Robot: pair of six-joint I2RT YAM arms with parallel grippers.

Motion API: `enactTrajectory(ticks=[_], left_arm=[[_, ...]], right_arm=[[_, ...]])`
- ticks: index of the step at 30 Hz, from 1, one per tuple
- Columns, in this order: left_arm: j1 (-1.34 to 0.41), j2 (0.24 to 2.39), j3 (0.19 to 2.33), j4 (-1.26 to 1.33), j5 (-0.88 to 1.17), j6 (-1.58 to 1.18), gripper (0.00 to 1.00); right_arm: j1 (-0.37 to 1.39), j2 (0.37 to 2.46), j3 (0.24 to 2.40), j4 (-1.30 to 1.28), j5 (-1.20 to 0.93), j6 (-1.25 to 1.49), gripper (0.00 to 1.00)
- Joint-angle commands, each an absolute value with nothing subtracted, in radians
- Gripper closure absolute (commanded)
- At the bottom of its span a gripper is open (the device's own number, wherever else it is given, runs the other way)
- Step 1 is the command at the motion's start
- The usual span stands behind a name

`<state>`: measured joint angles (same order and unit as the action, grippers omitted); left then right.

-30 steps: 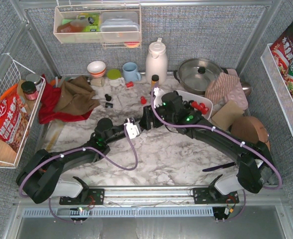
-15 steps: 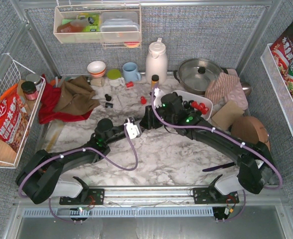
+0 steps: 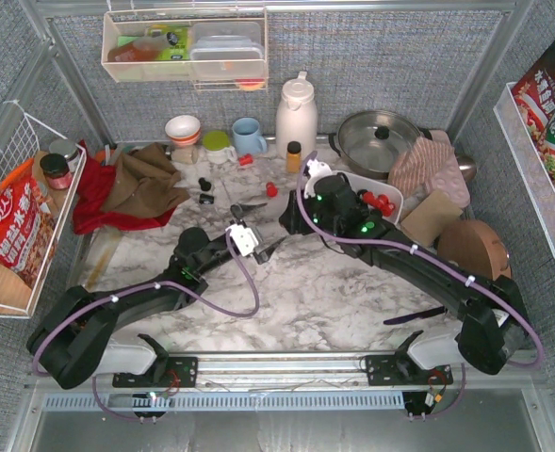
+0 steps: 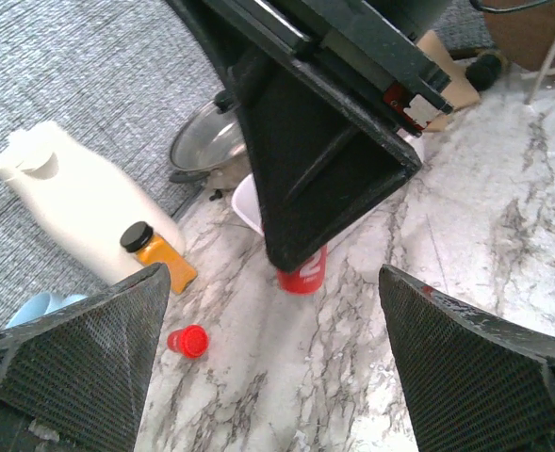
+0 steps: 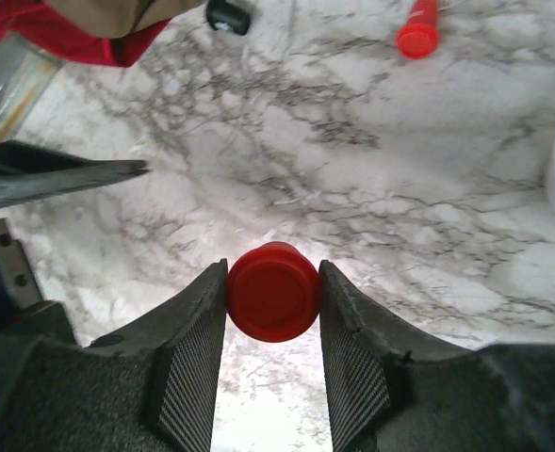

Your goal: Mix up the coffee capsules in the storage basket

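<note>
Beside the storage basket [image 3: 396, 211], near the middle of the marble table [image 3: 352, 292], the right gripper [image 5: 272, 279] is shown clamped on a single red capsule [image 5: 272, 306], which is held outside the basket. The left gripper [image 3: 263, 226] is seen with its fingers spread wide and nothing between them. Some basket capsules [image 3: 381, 201], red, are visible inside the tray; most of its interior is hidden by the right arm. Strays are scattered on the table: a loose red pod [image 3: 270, 189], a far red pod [image 3: 246, 159] and a black pod [image 3: 206, 198]. The task is judged partly done: the held capsule is not yet delivered, and the strays are yet to be gathered
</note>
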<state>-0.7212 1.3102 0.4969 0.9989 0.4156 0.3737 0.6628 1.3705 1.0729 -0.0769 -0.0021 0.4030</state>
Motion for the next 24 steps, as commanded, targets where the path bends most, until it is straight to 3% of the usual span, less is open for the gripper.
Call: enactTrajectory(ticks=[1,7,10,14,16,19,24], left_arm=[[-0.720,1.301,0.481,1.093,0.360,0.332,0.01],[-0.719,1.318,0.515,1.047,0.196,0.269,0.01],[-0.720,1.333,0.583,0.906,-0.035,0.171,0.01],[-0.708,1.385,0.731,0.671,-0.337,0.055,0.01],[-0.685,1.426,0.795,0.565,-0.389,0.020,0.01],[-0.643,1.491,0.866,0.466,-0.411,-0.035,0.01],[-0.559,1.594,0.936,0.384,-0.434,-0.098,0.01]], right_arm=[[0.652,1.359,1.079,-0.072,0.132,0.357,0.89],[0.608,1.372,1.070,-0.028,0.437,0.173,0.89],[0.533,1.447,1.076,0.007,0.568,0.103,0.88],[0.393,1.555,1.113,-0.004,0.551,0.124,0.79],[0.338,1.609,1.140,-0.018,0.493,0.154,0.71],[0.286,1.678,1.185,-0.031,0.405,0.187,0.46],[0.260,1.716,1.215,-0.029,0.313,0.183,0.26]])
